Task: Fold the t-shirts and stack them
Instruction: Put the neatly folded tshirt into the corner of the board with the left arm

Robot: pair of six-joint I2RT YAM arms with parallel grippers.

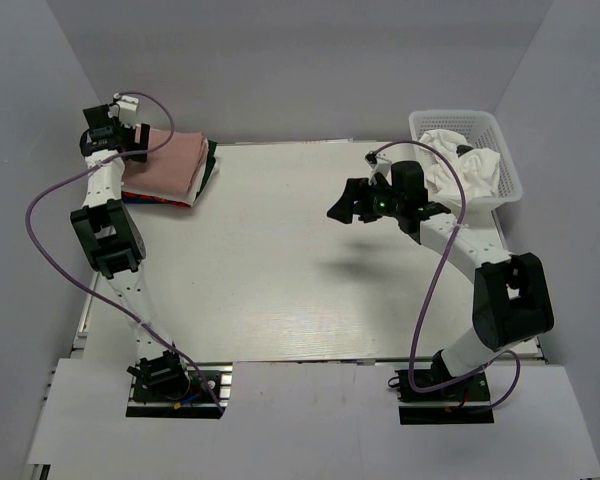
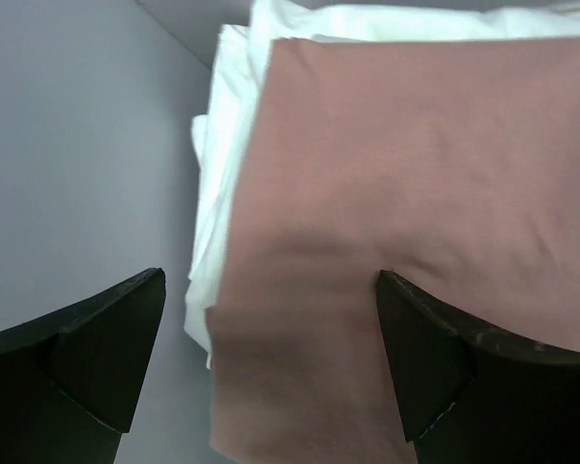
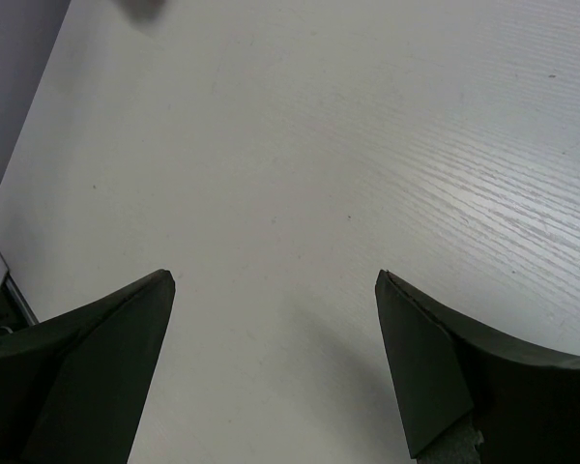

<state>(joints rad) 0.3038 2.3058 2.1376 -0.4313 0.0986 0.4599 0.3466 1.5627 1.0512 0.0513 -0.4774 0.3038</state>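
At the far-left table (image 1: 310, 260) corner, smooth folded dusty-pink t-shirt (image 2: 416, 174) atop white t-shirts (image 2: 222, 155); left tool (image 2: 271, 280) and right tool (image 3: 274, 280) spread.

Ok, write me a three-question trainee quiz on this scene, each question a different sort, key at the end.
1. True or false: the right hand is shut on a shirt.
2. Which colour lies on top of the folded stack below the left hand? A white, B dusty pink, C blue.
3. Fill in: the crumpled white cloth lies in the ______ at the far right corner.

Key: 1 false, it is open over bare table; 2 B; 3 basket.
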